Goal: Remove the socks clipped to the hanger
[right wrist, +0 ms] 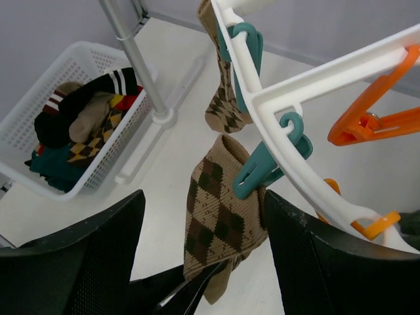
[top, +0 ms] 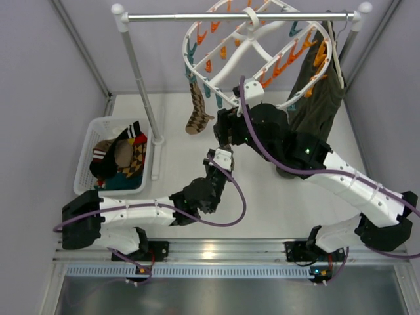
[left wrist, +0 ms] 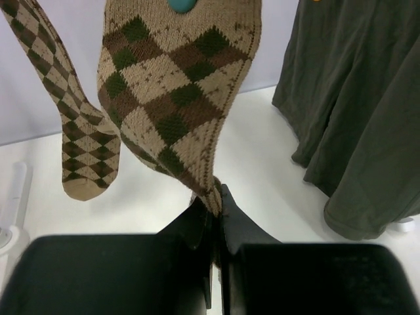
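Left claw (left wrist: pixel 215 197): pressed together, pinching an edge of the near argyle sock (left wrist: pixel 177 92) above its toe; you can see the fabric bunched to a point between the two black fingers.
Right claw (right wrist: pixel 207 223): spread wide, one finger on each side of that same sock and its peg. You cannot tell from these views whether either finger touches them.
Near argyle sock: hangs upright from a teal peg (right wrist: pixel 262 167) on the near rim of the hanger (right wrist: pixel 308 164), with one edge drawn down into your left claw.
Far argyle sock (top: pixel 197 111): clipped further left and further back on the same ring. It hangs free, and neither claw touches it.
Hanger: white ring tilted on the rail (top: pixel 236 16) at the far side, with empty orange pegs (right wrist: pixel 367 125) along its right half.
Loose socks (top: pixel 121 157): piled in the white basket (top: pixel 88 141) on the left of the table, well apart from both claws.
Olive garment (left wrist: pixel 361 111): hangs at the far right, just beside the hanger.
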Robot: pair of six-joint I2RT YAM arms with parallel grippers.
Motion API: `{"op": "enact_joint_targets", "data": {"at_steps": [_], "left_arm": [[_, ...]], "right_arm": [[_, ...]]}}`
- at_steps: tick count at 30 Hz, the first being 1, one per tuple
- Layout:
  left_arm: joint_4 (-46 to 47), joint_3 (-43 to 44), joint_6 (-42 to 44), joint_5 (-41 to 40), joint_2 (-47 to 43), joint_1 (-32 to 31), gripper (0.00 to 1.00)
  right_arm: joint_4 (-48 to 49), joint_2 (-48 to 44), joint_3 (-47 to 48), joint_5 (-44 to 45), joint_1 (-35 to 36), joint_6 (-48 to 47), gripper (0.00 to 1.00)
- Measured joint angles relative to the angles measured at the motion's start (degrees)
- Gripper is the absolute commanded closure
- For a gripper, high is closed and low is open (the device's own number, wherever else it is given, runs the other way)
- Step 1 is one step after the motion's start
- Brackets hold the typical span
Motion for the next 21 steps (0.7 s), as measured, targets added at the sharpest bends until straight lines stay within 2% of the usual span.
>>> {"op": "enact_joint_targets", "data": {"at_steps": [7, 21], "left_arm": [[-0.1, -3.4, -3.2, 4.6, -3.9, 0.7, 1.0], [-0.4, -5.8, -7.4, 9.6, -8.2, 1.0, 1.0]], "right_arm": [[6.1, -5.8, -8.7, 0.4, 0.0, 3.1, 0.28], [18.4, -9.2, -16.3, 5.0, 0.0, 6.6, 0.28]]}}
